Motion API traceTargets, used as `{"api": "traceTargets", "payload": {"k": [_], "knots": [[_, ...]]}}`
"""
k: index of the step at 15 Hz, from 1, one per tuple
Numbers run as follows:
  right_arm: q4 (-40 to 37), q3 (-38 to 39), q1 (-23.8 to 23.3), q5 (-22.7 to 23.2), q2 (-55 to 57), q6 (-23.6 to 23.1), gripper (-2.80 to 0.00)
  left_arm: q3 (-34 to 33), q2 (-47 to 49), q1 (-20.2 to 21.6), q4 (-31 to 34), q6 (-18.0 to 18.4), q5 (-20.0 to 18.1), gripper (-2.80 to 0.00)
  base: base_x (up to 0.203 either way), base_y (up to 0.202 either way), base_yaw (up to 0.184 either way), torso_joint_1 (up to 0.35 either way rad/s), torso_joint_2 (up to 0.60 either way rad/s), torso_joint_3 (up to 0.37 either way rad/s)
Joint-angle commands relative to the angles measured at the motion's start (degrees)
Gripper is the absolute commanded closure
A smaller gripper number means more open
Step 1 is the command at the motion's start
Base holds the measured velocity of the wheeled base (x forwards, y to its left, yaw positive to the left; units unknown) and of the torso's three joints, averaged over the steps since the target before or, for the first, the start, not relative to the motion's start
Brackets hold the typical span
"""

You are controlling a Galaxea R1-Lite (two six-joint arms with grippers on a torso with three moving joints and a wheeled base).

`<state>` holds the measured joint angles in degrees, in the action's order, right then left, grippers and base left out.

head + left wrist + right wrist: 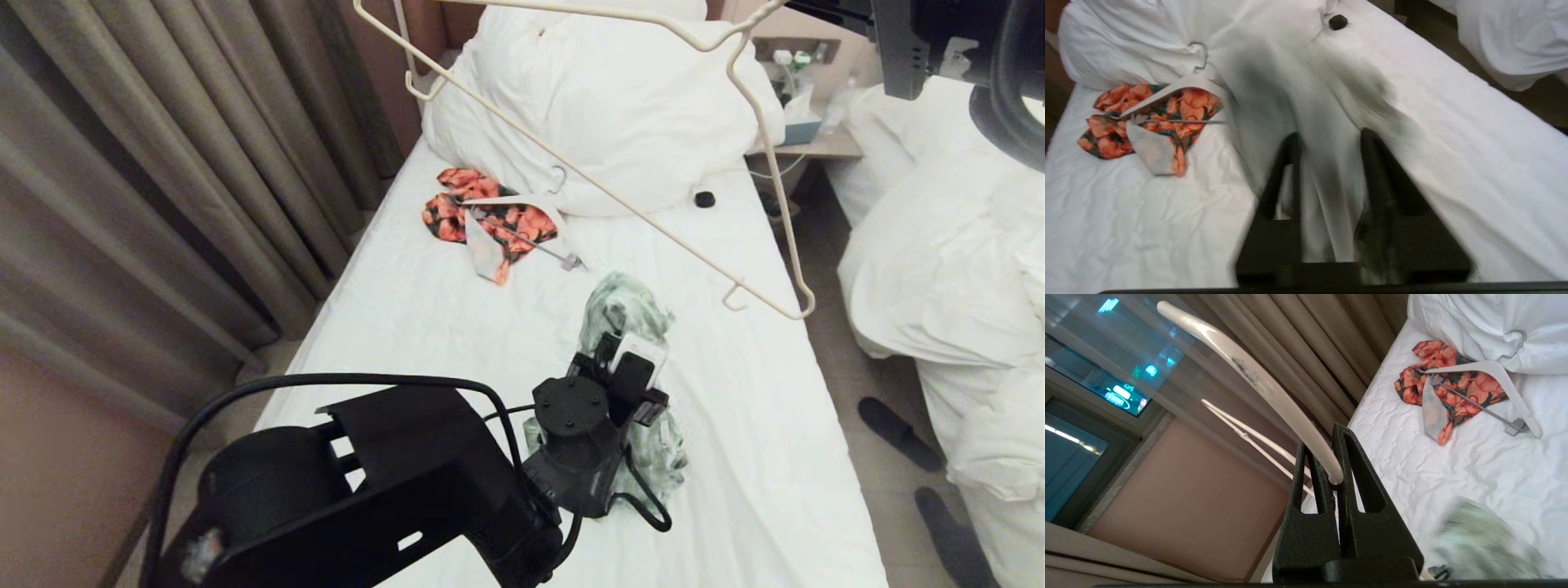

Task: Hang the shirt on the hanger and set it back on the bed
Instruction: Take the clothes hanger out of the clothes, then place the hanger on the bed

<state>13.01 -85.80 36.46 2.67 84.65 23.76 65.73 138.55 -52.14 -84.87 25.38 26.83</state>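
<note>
Over the middle of the bed (408,327) the left hand (1329,143) hangs just above the green-and-white shirt (624,314), which swings in the air over the white sheet with the left arm covering much of it. Its two dark fingers (1372,163) stand a little apart in the blurred left wrist view, with only pale cloth showing between them; whether they touch the shirt cannot be made out. High on the right, the right hand (1334,473) is clamped narrow on the hook end of the cream hanger (588,175), holding it in the air so that its thin triangular frame slants across the head view above the pillows (620,98) and the sheet. Nearer the pillows lies an orange-red floral garment (482,216) with a wide white hanger (1494,371) resting on it. A small black object (704,198) sits on the sheet beside the pillow. Brown curtains (163,163) hang along the left side of the bed, and a second bed with a rumpled duvet (963,245) stands to the right.
</note>
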Motion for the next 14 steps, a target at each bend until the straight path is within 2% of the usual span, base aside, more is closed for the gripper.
{"api": "traceTargets", "payload": {"k": [1,6,7,9,11,14], "knots": [[0.1,0.0,-0.1,0.1,0.1,0.0,0.00,0.0,0.7,0.2,-0.6,0.2,0.2,-2.80,0.000,0.000,0.000,0.000,0.00,0.000],[-0.3,0.6,-0.6,-0.2,2.1,-1.1,0.00,-1.7,-2.1,1.2,0.8,0.4,-0.2,-2.80,0.000,0.000,0.000,0.000,0.00,0.000],[-0.7,0.7,-1.1,-0.3,2.7,-1.0,0.00,-1.5,-2.0,1.9,0.9,0.4,-0.2,0.00,0.000,0.000,0.000,0.000,0.00,0.000],[-1.2,1.1,-3.7,-0.4,3.3,-1.1,0.00,-0.6,-2.2,3.6,1.6,0.4,-0.5,0.00,0.000,0.000,0.000,0.000,0.00,0.000],[-1.2,0.6,-6.6,-0.4,3.4,-1.1,0.00,-2.6,-4.5,4.1,4.2,0.4,-2.1,0.00,0.000,0.000,0.000,0.000,0.00,0.000],[-1.6,0.2,-8.3,-0.4,4.8,-1.8,0.00,-5.9,-6.9,3.9,5.8,0.5,-4.2,0.00,0.000,0.000,0.000,0.000,0.00,0.000]]}}
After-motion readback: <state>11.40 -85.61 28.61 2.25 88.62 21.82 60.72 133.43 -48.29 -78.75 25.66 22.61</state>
